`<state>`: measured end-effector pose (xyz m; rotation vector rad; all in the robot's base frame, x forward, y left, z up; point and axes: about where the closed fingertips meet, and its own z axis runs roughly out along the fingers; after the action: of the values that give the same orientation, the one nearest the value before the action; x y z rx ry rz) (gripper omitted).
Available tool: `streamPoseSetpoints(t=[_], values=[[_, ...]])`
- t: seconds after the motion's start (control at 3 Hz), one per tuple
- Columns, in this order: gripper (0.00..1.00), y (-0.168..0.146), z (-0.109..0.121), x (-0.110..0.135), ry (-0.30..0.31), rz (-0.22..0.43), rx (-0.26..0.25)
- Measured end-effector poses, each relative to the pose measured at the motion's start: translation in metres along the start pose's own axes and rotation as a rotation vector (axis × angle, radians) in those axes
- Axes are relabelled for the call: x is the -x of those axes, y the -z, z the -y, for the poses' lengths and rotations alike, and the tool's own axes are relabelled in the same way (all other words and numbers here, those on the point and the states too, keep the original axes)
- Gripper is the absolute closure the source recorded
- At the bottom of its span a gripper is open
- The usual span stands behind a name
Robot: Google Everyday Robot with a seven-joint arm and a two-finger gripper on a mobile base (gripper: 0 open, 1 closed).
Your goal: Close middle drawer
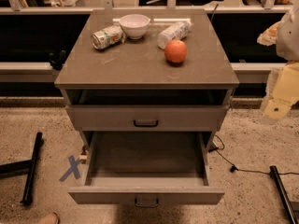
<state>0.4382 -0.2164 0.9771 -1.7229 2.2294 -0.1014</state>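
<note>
The middle drawer [146, 195] is grey-brown and stands pulled far out toward me, low in the view. Its tray [145, 155] is empty, and a small dark pull handle [146, 201] sits at the centre of its slim front panel. Above it is another drawer front [145, 117] with a like handle, nearly flush with the cabinet. My gripper [279, 99] is a cream-coloured piece at the right edge of the view. It hangs beside the cabinet above the tabletop's height, well right of the open drawer and touching nothing.
On the tabletop [140, 66] are a white bowl [134, 25], a can lying on its side [107, 36], a lying bottle [173, 33] and an orange fruit [175, 51]. Black stand legs [32, 167] [282, 190], a cable [233, 164] and a blue X mark [71, 168] are on the floor.
</note>
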Motion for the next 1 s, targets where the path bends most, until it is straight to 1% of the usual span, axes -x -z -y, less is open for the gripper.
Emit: streamPoseSetpoints(t=[0.33, 0.67, 1.0], values=[[0.0, 0.0, 0.0, 0.0, 0.0, 0.0, 0.0], [0.0, -0.016, -0.008, 0.001, -0.039, 0.043, 0.064], [0.0, -0.053, -0.034, 0.001, -0.11, 0.101, 0.182]])
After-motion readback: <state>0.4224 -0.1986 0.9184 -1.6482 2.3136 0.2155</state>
